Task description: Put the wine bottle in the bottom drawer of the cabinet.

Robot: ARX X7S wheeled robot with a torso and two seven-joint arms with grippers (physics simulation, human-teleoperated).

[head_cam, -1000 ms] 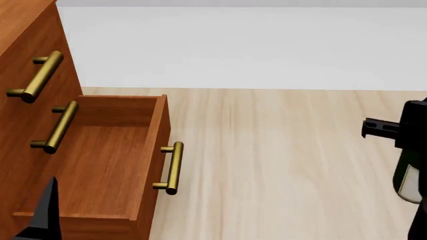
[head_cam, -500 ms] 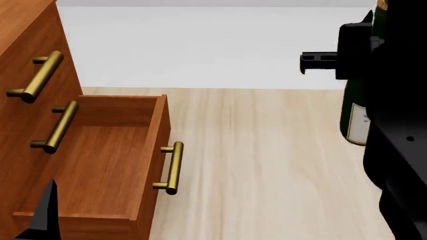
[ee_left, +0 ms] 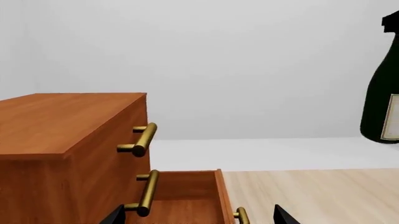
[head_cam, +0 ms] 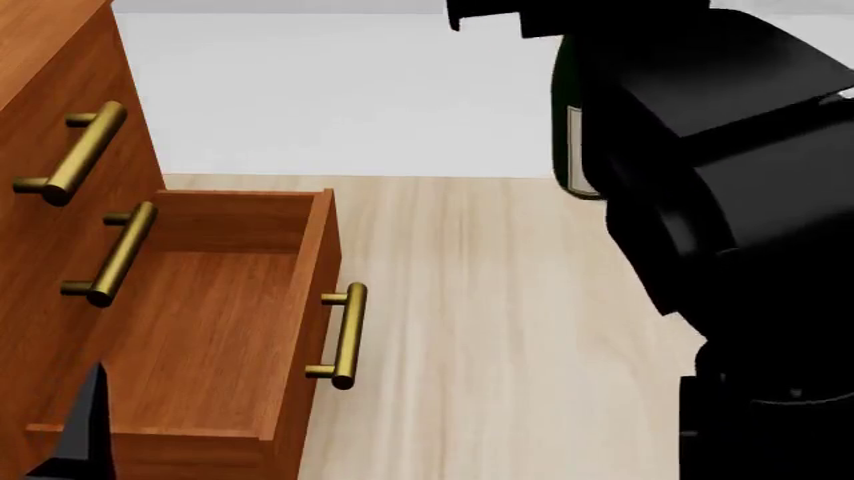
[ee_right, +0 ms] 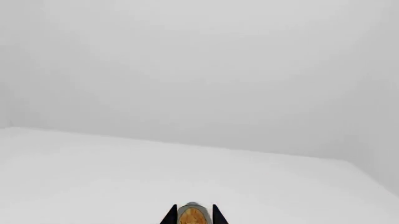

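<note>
The cabinet (head_cam: 40,60) stands at the left of the head view, with its bottom drawer (head_cam: 200,330) pulled open and nothing in it. The brass handle (head_cam: 343,335) is on the drawer's front. My right gripper (ee_right: 193,219) is shut on the wine bottle (head_cam: 571,130), which it holds upright high above the floor, to the right of the drawer. The bottle's cork top (ee_right: 192,216) shows between the fingers. The bottle also shows in the left wrist view (ee_left: 381,107). My left gripper (ee_left: 198,219) is open and empty on the near side of the open drawer.
My black right arm (head_cam: 721,200) fills the right of the head view. Two upper drawer fronts with brass handles (head_cam: 74,150) are closed. The light wooden floor (head_cam: 507,350) runs to a white wall. A left fingertip (head_cam: 88,430) shows at the bottom left.
My right arm has lifted the wine bottle upward and moved it left, toward the cabinet. The left arm and the drawer have not moved.
</note>
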